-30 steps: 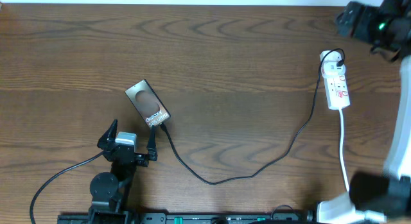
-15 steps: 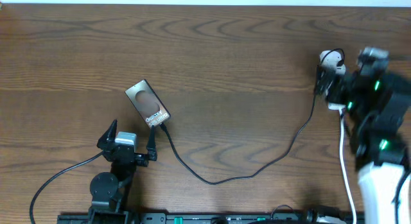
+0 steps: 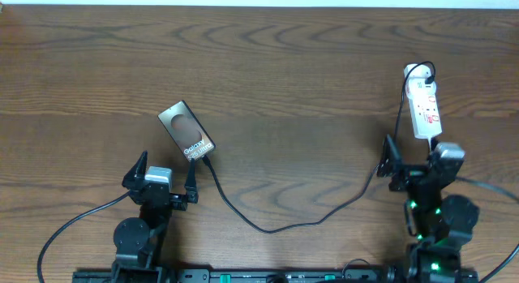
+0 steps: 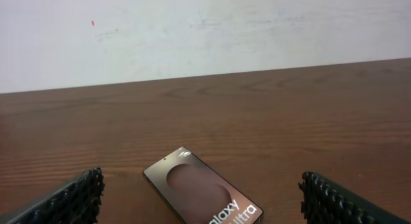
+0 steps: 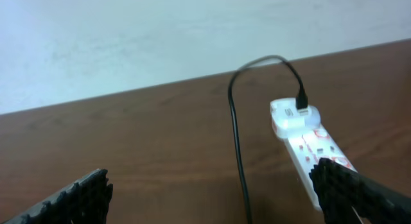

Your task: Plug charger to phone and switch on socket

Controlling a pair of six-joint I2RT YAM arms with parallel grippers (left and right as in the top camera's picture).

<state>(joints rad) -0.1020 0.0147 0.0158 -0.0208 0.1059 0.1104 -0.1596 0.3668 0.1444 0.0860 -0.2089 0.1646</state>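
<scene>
The phone (image 3: 186, 131) lies flat at centre left, screen up with a brown oval; it also shows in the left wrist view (image 4: 202, 195). The charger (image 3: 268, 228), a thin black cable, runs from the phone's near end across the table up to the top of the socket (image 3: 426, 105), a white power strip at the right; I cannot tell if its tip is seated in the phone. My left gripper (image 3: 168, 164) is open just in front of the phone (image 4: 202, 180). My right gripper (image 3: 413, 153) is open in front of the socket (image 5: 308, 137), beside the cable (image 5: 237, 134).
The socket's white cord (image 3: 430, 142) runs toward the front and disappears under my right arm. The brown wooden table (image 3: 308, 64) ends at a white wall at the back. A black arm cable (image 3: 57, 230) loops at the front left.
My right arm has swung from the far right corner, over the socket, down to the front right. The left arm, phone and charger have not moved.
</scene>
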